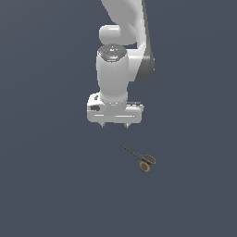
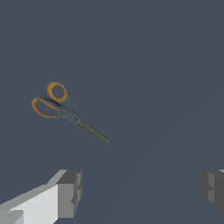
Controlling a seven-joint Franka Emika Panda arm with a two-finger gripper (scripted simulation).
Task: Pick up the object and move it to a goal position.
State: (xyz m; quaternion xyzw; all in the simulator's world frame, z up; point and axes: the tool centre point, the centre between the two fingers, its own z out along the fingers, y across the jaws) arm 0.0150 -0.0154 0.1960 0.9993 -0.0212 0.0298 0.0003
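A small pair of scissors [image 1: 140, 158] with thin dark blades and two orange loop handles lies flat on the dark grey floor, blades shut. In the exterior view it is below and a little to the right of my gripper [image 1: 115, 125]. The gripper hangs above the floor, pointing down, fingers spread wide and empty. In the wrist view the scissors [image 2: 65, 110] lie apart from the gripper [image 2: 142, 192], outside the gap between the two fingertips [image 2: 70, 192], handles farther from the gap than the blade tips.
The white arm [image 1: 122, 41] rises out of the top of the exterior view. The flat dark grey floor [image 1: 46, 185] fills the rest of both views.
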